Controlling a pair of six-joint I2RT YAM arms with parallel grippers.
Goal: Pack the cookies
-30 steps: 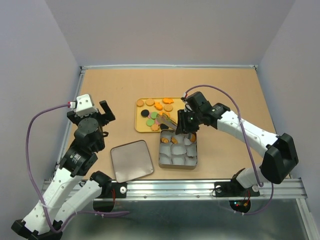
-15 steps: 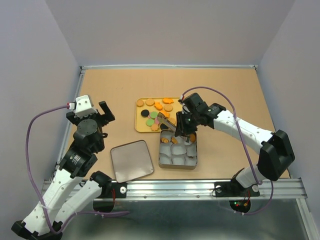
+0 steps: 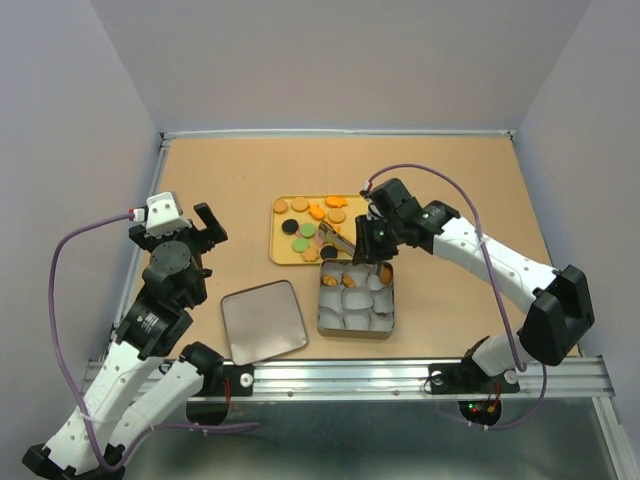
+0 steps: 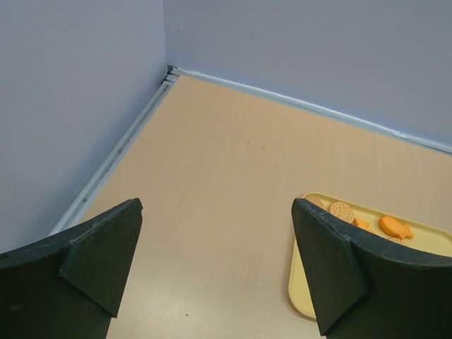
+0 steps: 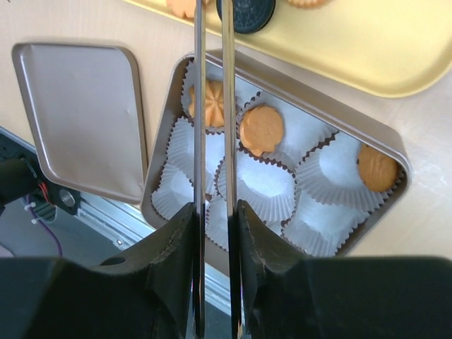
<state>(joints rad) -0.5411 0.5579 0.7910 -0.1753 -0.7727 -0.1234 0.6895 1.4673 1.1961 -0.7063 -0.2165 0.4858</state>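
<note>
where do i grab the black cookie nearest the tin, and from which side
Likely by its round edge, from straight above. The black cookie lies flat on the yellow tray, face up, so only opposite points of the rim can be pinched.

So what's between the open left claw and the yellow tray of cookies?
Nothing but bare tan table lies between the left gripper and the yellow tray. The left wrist view shows it best, and the top view agrees.
</note>
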